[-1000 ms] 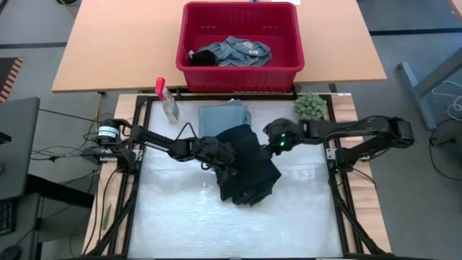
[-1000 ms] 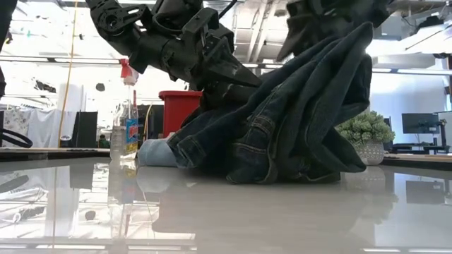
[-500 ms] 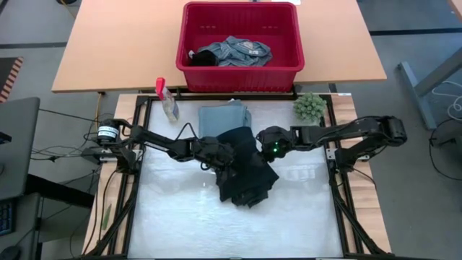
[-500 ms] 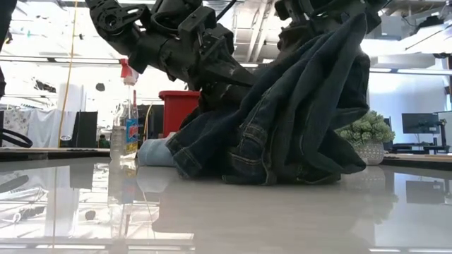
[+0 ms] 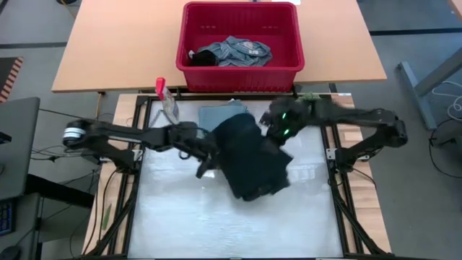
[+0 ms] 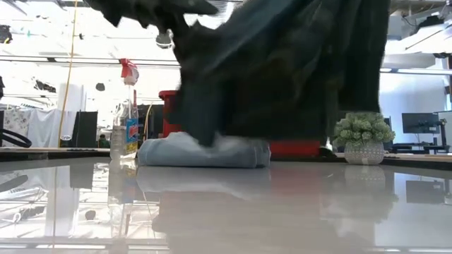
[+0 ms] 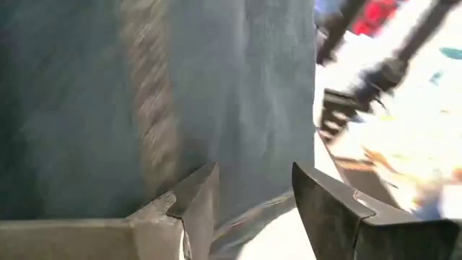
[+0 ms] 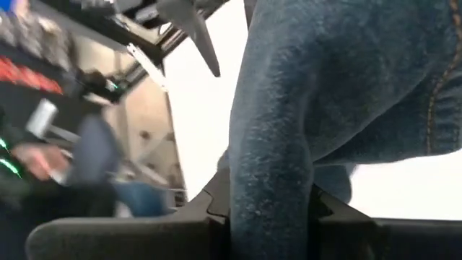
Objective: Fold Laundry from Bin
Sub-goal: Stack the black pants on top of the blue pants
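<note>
A second ago the dark jeans lay heaped on the table, their bottom folds resting on its surface. Now they hang clear of it in the low view, and the folded light blue cloth behind them shows in full. The right gripper, then wide open beside the jeans, has closed on a fold of denim and moved toward the bin side. The left gripper has risen and its arm stretches straighter.
</note>
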`<move>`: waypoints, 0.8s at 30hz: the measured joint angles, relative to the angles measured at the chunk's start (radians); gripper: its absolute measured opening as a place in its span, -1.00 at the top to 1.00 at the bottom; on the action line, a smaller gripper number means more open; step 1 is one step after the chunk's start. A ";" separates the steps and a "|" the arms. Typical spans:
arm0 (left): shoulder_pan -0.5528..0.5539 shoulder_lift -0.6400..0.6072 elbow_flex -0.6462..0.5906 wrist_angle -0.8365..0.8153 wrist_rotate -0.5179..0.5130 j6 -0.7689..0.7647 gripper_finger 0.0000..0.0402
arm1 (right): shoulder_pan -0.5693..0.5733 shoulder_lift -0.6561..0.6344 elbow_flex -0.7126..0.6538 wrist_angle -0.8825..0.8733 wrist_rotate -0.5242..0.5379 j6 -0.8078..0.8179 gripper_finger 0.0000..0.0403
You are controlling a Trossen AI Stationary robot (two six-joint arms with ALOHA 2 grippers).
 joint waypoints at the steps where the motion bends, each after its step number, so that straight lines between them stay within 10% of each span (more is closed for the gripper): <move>1: -0.002 -0.037 0.000 -0.023 -0.045 0.016 0.16 | -0.018 0.014 0.068 -0.066 0.017 -0.075 0.56; 14: -0.039 -0.258 0.000 -0.206 -0.270 -0.018 0.16 | -0.133 0.382 0.717 -0.231 0.864 -1.119 0.56; 24: -0.175 -0.290 -0.069 -0.305 -0.369 -0.218 0.16 | -0.008 0.708 0.732 -0.339 1.147 -0.981 0.56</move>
